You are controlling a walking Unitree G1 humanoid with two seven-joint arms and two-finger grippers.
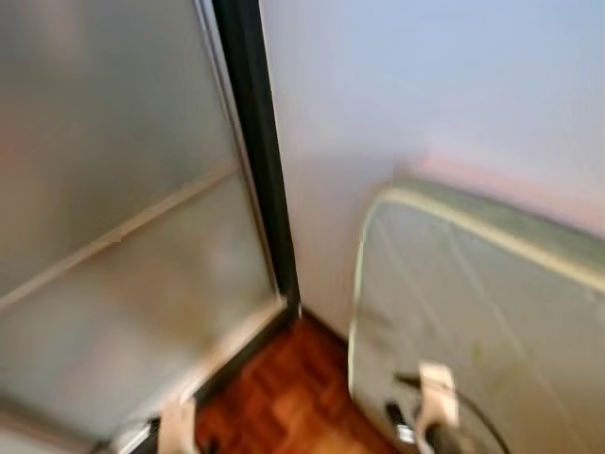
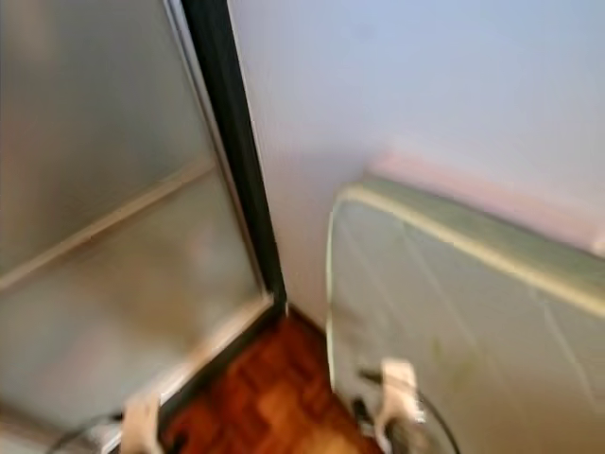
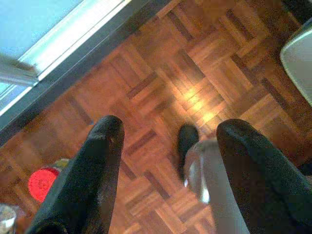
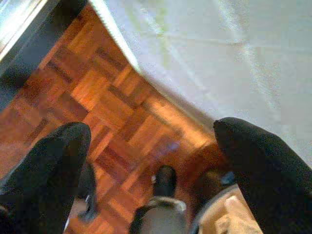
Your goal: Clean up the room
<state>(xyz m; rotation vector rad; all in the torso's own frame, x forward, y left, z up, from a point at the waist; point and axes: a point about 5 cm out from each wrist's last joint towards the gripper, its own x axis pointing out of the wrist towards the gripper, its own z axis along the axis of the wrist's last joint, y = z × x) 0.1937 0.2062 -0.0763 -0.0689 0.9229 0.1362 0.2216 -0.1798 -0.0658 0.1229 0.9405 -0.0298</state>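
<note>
Both arms hang low at my sides, the left arm by the glass door and the right arm in front of the mattress. In the left wrist view my left gripper is open over bare parquet, holding nothing. A small round red object lies on the floor just beyond one finger. In the right wrist view my right gripper is open and empty above the parquet, close to the mattress edge.
The head views are blurred. A frosted glass sliding door with a black frame stands on the left. A white wall is ahead, with a pale mattress on the right. Parquet floor lies between. My own foot stands below.
</note>
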